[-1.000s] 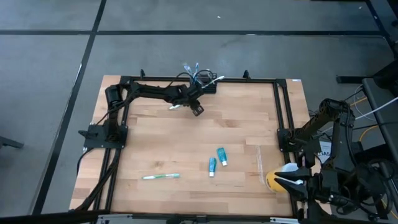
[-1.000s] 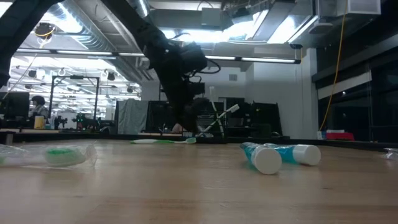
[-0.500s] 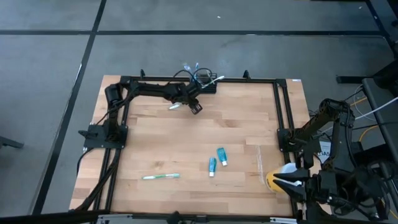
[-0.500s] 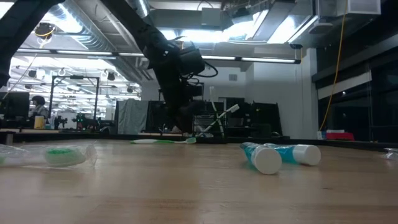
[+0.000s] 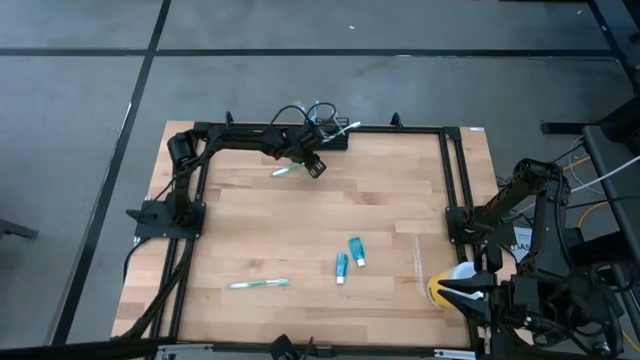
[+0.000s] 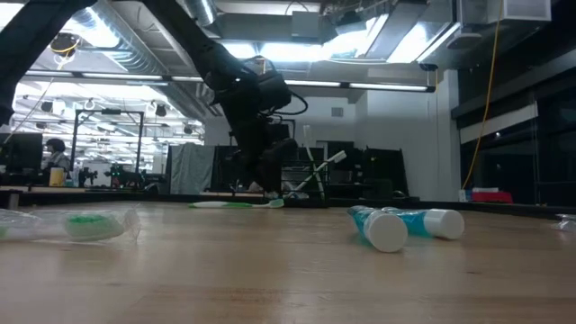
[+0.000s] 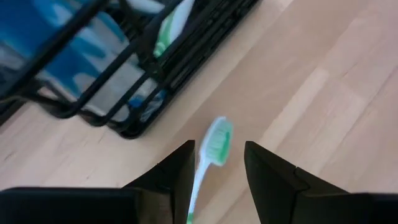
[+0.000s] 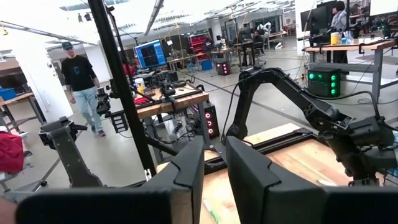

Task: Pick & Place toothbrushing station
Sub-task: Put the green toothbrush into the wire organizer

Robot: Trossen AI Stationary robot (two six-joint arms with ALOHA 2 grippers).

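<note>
The toothbrushing station [image 5: 325,130], a low black wire holder with brushes sticking out of it, stands at the table's far edge; it also shows in the left wrist view [image 7: 93,93]. A green and white toothbrush [image 5: 283,171] lies flat on the wood in front of it. My left gripper [image 5: 316,167] hangs open just above the table beside that brush. In its wrist view the brush head [image 7: 216,142] shows between the two fingers. My right gripper [image 8: 214,162] is raised off the table's near right corner, a narrow gap between its fingers and nothing in it.
A second green toothbrush [image 5: 260,284] lies near the front edge, and two blue toothpaste tubes [image 5: 350,258] lie right of centre. A yellow cup with a white lid [image 5: 440,291] sits at the near right. Black frame rails [image 5: 400,129] run along the table's edges. A person [image 8: 79,74] walks in the room beyond.
My left gripper has moved a little toward the table's far edge, closer to the toothbrushing station. The toothbrush beside it has stayed flat on the table.
</note>
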